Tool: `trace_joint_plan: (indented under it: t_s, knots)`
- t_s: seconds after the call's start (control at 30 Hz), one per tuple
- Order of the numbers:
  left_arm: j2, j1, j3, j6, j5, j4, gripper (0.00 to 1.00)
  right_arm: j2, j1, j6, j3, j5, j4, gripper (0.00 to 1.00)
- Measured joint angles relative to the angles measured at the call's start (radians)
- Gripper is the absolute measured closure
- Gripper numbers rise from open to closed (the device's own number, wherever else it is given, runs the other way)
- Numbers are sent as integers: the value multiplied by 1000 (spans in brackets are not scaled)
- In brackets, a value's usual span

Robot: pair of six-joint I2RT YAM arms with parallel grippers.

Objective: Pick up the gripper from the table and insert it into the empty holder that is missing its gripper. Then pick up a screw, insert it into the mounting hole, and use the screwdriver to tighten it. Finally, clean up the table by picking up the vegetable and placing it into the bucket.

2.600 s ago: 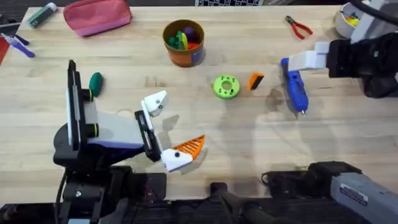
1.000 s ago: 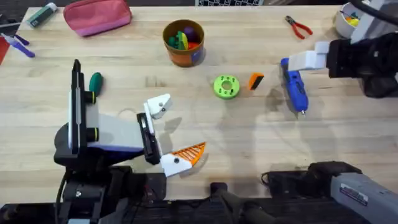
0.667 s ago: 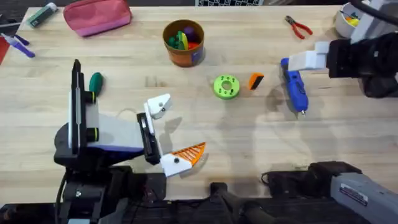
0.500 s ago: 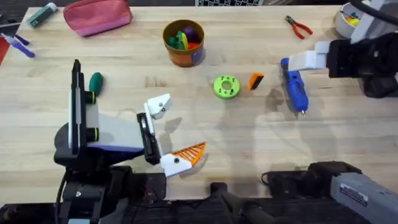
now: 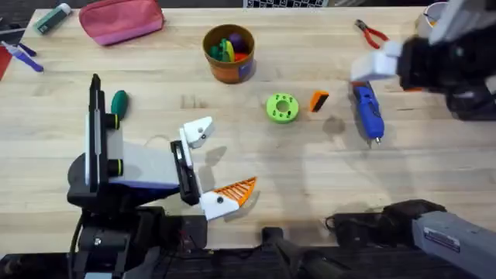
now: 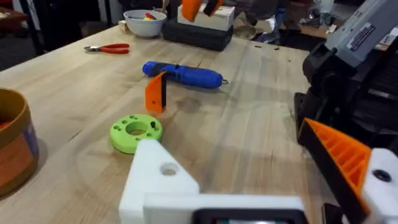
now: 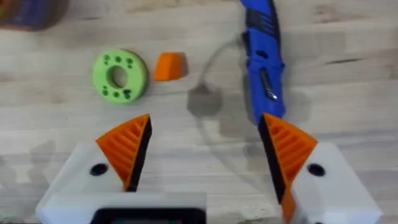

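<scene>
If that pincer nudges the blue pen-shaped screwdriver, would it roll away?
Probably a little: the blue pen-shaped screwdriver looks rounded and lies flat on the light wooden table. It looks rigid, so it likely won't flex. The smooth body may slip between the open right pincer's ribbed orange pads.

Bright even light; soft shadows on table (image 5: 256, 163); right arm motion-blurred.

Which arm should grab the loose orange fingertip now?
Right, probably. The right gripper hovers open near the orange fingertip; the left gripper lacks one pad and sits farther off.
</scene>
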Motion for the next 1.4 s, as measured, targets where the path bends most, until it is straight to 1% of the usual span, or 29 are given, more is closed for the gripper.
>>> trace_joint_plan:
  t_s: [0.07, 0.17, 0.37, 0.53, 0.77, 0.93, 1.03, 1.23, 1.4]
  knots:
    - [0, 0, 0, 0, 0, 0, 14, 39, 49, 53, 41, 11, -8, 8]
    - [0, 0, 0, 0, 0, 0, 15, 100, 101, 115, 86, 22, -33, 8]
    - [0, 0, 0, 3, 0, 0, 15, 238, 143, 172, 120, 24, -42, 8]
    - [0, 0, 0, 3, 0, 0, 13, 344, 164, 180, 135, 25, -39, 8]
    - [0, 0, 0, 3, 0, 0, 14, 441, 168, 170, 137, 26, -27, 7]
    - [0, 0, 0, 3, 0, 0, 15, 502, 168, 117, 138, 10, 44, 19]
    - [0, 0, 0, 3, 0, 0, 14, 532, 168, 95, 142, -3, 53, 24]
    - [0, 0, 0, 3, 0, 0, 15, 594, 144, 73, 143, -36, 52, 56]
    - [0, 0, 0, 3, 0, 0, 14, 610, 120, 70, 152, -50, 44, 72]
